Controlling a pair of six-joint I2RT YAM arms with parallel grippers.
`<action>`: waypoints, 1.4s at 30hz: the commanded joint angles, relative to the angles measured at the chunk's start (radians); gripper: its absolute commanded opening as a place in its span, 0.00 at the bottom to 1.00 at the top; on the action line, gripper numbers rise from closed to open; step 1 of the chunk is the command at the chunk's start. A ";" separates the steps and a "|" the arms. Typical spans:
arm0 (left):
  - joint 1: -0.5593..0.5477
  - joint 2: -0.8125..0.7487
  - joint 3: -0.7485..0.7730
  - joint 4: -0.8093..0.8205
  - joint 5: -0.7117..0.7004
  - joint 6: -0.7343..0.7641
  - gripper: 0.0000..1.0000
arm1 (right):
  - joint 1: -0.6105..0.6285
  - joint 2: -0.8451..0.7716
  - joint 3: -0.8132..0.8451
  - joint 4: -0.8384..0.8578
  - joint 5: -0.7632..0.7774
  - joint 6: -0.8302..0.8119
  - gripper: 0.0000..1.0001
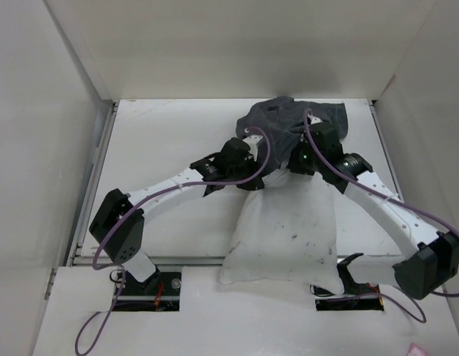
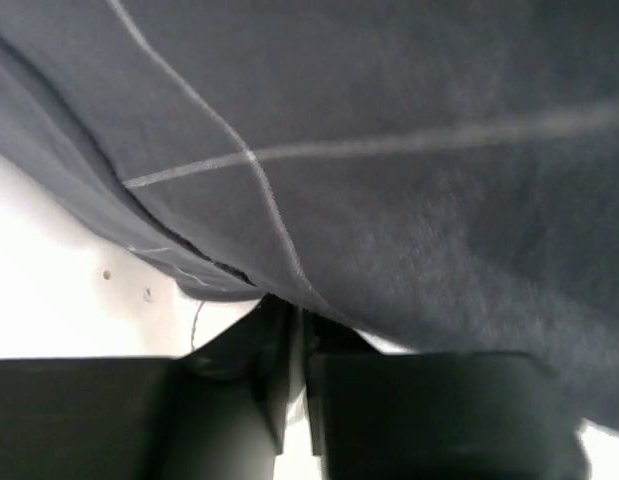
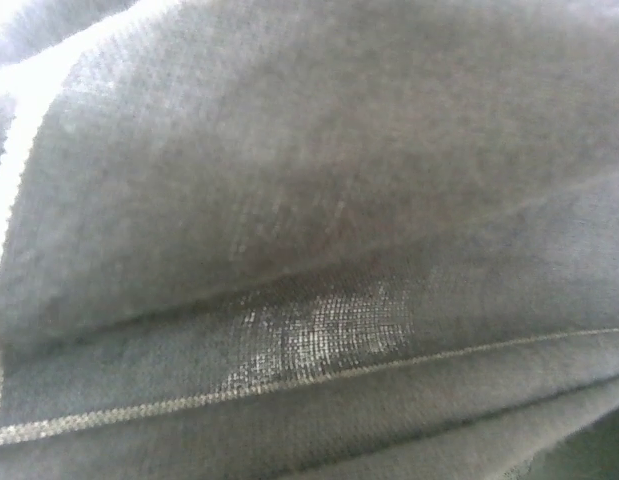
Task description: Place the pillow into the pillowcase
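The bunched pillowcase (image 1: 296,119) drapes the pillow (image 1: 288,237) at its far end and smothers both wrist views. Left gripper (image 2: 287,325) fingers pinch its cloth. Right gripper (image 1: 307,148) fingers: cannot tell.

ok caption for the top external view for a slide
Left claw and right claw at the dark pillowcase bunched over the far end of the pillow
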 commanded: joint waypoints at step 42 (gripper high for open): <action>0.152 0.268 0.270 0.130 -0.772 -0.269 0.00 | 0.034 0.053 0.202 -0.307 -0.091 0.006 0.00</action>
